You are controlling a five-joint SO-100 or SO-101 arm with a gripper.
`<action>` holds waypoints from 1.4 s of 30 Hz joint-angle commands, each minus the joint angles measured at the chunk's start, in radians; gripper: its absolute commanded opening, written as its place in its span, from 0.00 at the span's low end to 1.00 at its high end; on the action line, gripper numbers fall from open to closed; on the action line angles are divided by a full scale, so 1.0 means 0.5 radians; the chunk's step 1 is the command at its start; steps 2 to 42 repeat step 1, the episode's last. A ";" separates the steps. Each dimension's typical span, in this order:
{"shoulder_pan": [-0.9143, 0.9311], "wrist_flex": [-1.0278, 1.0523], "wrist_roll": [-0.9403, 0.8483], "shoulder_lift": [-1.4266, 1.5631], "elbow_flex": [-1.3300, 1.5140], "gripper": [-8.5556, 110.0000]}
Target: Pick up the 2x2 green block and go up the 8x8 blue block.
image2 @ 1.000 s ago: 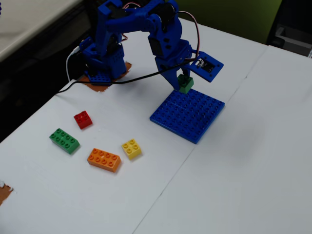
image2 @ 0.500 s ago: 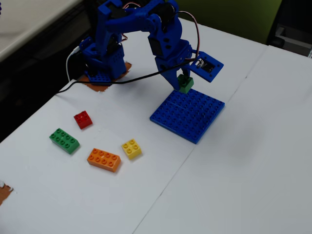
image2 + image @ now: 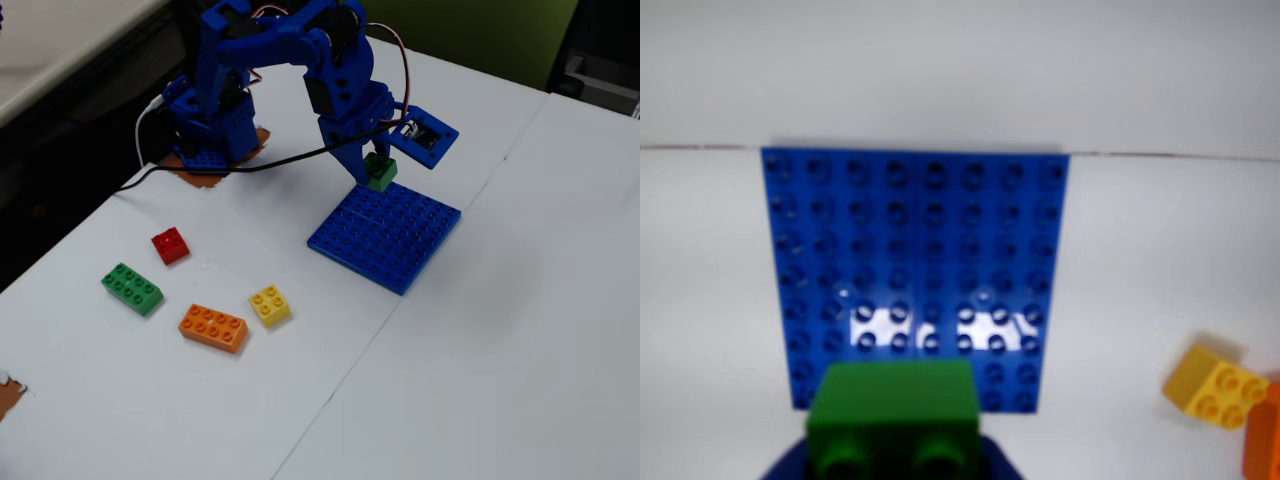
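The claw (image 3: 376, 168) is closed around the small green block (image 3: 381, 173) and holds it in the air, just above the far edge of the blue plate (image 3: 385, 235) as the fixed view shows it. In the wrist view the green block (image 3: 892, 408) fills the bottom of the picture, and the blue plate (image 3: 915, 260) lies flat beyond it, with its rows of studs clear to see. The block seems not yet to touch the plate, but the gap is hard to judge.

My judgement is that the step in hand is to set the green block on the plate. To do it well, the arm should bring the block more over the middle of the plate, because now it hangs only at the border. The block sides should run parallel with the stud rows; in the wrist view they look already nearly square. Then go down slowly and straight, so the studs meet the holes under the block, and open only when the block sits flat.

Other pieces lie on the white worktop (image 3: 480, 350), well apart from the plate: a red block (image 3: 170, 245), a long green block (image 3: 132, 288), an orange block (image 3: 213, 327) and a yellow block (image 3: 270, 305). They do not stand in the way.
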 commanded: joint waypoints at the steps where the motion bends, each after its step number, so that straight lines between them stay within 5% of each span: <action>1: 0.009 0.009 -0.003 0.123 -0.006 0.08; 42: 0.009 0.009 -0.003 0.123 -0.006 0.08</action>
